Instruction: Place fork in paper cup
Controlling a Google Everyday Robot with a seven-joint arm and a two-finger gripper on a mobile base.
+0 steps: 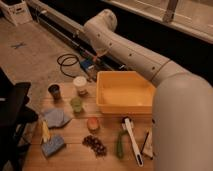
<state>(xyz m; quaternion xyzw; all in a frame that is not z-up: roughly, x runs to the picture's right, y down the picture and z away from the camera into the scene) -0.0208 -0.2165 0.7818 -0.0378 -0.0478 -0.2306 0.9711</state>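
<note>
At the left edge of the wooden table, a dark brown cup stands above a blue-grey cloth, a yellow stick-like item and a blue sponge. Beyond the table's far edge, a black cable lies coiled on the floor. Next comes the paper cup, upright near the far edge, with a pale cream top and rim and a tan lower body; any print on its side is too small to read. A small green cup stands just in front of it. The gripper hangs above and slightly right of the paper cup, over the table's far edge, between the cup and the yellow bin; it is closed, but I cannot tell whether it is gripping anything. A slim dark sliver under it looks like the fork, pointing down beside the cup's rim, though its shape is too fine to make out. Nearer the front lie an orange round item and a dark grape cluster, then a green vegetable, the white-handled brush and a small packet whose markings cannot be read.
</note>
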